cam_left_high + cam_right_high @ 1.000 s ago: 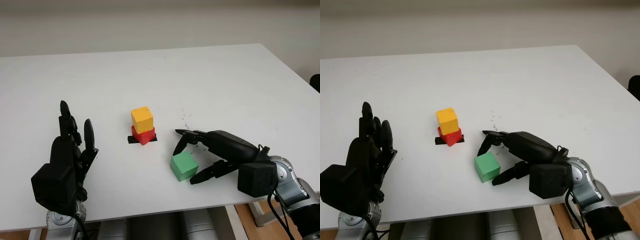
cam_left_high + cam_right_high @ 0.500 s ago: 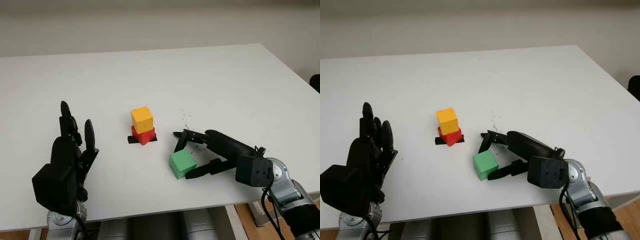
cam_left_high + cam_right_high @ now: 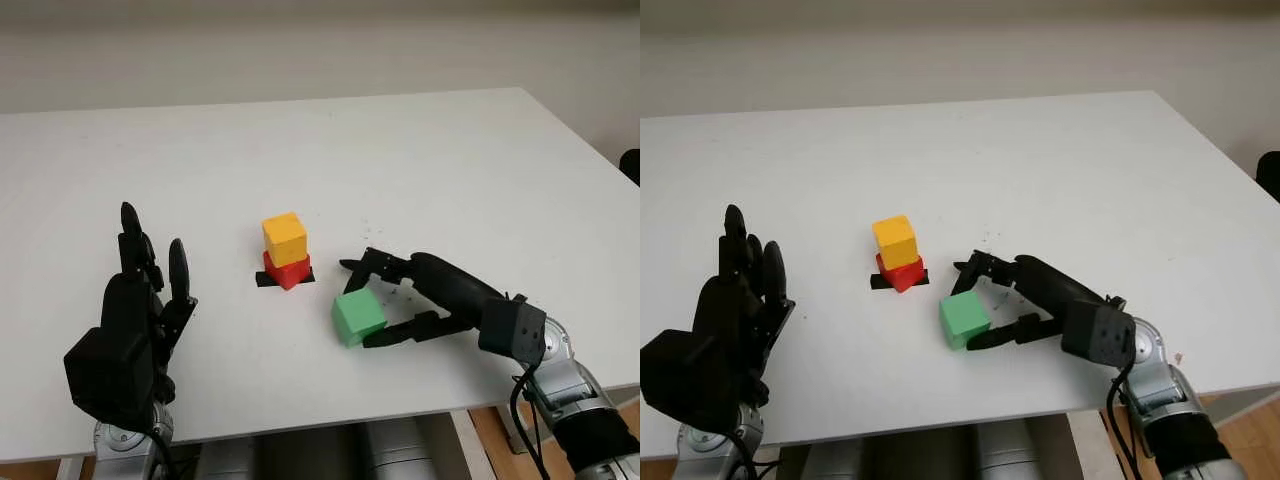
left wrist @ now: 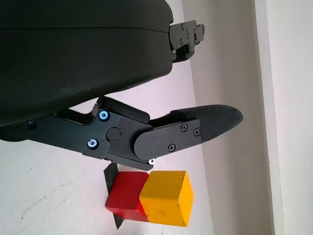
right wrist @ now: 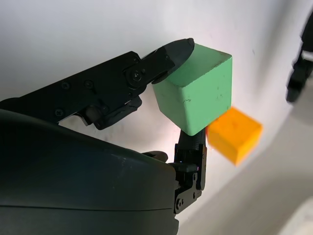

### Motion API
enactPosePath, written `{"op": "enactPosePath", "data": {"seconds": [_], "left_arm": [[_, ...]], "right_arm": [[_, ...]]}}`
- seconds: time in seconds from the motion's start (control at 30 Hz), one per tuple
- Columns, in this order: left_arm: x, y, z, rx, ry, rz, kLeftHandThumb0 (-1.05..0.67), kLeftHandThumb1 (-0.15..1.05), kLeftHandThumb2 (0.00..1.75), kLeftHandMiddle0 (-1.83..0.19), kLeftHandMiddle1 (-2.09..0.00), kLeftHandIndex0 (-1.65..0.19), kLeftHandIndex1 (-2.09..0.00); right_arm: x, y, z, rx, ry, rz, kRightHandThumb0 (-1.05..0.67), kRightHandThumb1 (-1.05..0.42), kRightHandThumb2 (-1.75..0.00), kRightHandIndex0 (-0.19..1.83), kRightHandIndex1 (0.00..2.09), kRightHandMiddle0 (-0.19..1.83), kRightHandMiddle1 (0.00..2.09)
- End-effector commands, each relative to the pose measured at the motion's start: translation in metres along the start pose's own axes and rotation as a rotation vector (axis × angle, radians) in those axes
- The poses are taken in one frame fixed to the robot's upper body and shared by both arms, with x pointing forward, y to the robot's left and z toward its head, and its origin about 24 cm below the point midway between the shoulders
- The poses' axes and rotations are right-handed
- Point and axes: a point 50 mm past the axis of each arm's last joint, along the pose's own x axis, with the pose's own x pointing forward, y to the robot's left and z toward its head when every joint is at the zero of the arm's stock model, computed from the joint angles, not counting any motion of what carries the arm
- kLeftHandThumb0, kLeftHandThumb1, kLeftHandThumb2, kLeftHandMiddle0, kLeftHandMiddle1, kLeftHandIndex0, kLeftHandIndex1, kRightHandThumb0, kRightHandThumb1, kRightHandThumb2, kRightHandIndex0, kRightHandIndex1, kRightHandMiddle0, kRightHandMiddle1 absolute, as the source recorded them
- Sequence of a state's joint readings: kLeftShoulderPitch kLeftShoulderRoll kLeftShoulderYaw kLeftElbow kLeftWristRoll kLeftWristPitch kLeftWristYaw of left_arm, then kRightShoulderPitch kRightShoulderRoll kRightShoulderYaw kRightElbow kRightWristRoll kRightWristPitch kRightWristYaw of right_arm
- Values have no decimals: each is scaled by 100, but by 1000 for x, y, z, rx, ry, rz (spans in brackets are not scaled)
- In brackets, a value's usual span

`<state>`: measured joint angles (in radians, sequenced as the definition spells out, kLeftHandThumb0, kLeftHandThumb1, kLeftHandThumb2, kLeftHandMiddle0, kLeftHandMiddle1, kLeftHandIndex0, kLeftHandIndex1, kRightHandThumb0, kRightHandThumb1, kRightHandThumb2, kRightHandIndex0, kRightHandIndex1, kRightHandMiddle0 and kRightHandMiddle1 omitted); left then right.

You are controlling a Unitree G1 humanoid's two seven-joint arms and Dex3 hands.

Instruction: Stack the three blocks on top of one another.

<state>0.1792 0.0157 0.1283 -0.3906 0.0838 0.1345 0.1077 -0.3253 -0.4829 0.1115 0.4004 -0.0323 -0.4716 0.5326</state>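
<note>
A yellow block [image 3: 284, 238] stands on a red block [image 3: 287, 271], which sits on a black tape mark near the table's middle. To the right and nearer to me is the green block [image 3: 358, 315], a little tilted. My right hand [image 3: 361, 303] is shut on it, one fingertip [image 5: 178, 49] on its far side and the thumb on its near side. In the right wrist view the green block [image 5: 195, 95] is pinched, with the yellow block [image 5: 234, 134] behind it. My left hand [image 3: 135, 320] is open at the front left, well away from the stack.
The white table [image 3: 450, 170] has wide bare room behind and to both sides of the stack. Its front edge runs just below both hands. A few small dark specks lie to the right of the stack.
My right hand has reached further left and closed its fingers on the green block, which has shifted a little left toward the stack and tilted. The left hand has stayed still.
</note>
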Motion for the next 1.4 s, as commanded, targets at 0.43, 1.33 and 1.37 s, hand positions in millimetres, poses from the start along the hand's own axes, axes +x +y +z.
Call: {"op": "enactPosePath", "data": {"seconds": [0.43, 1.33, 1.37], "left_arm": [[-1, 3, 4, -3, -16, 5, -71, 105, 63, 17, -5, 17, -5], [-2, 3, 3, -7, -11, 3, -69, 105, 65, 18, -5, 18, -5], [-1, 3, 3, -10, -12, 4, -70, 105, 64, 18, -5, 18, -5]], "right_arm": [[27, -71, 21, 4, 2, -278, -52, -98, -5, 34, 7, 37, 147], [133, -60, 83, 243, -28, 220, -44, -95, -6, 25, 4, 38, 157], [134, -59, 83, 251, -30, 225, -45, -95, -5, 27, 5, 39, 157]]}}
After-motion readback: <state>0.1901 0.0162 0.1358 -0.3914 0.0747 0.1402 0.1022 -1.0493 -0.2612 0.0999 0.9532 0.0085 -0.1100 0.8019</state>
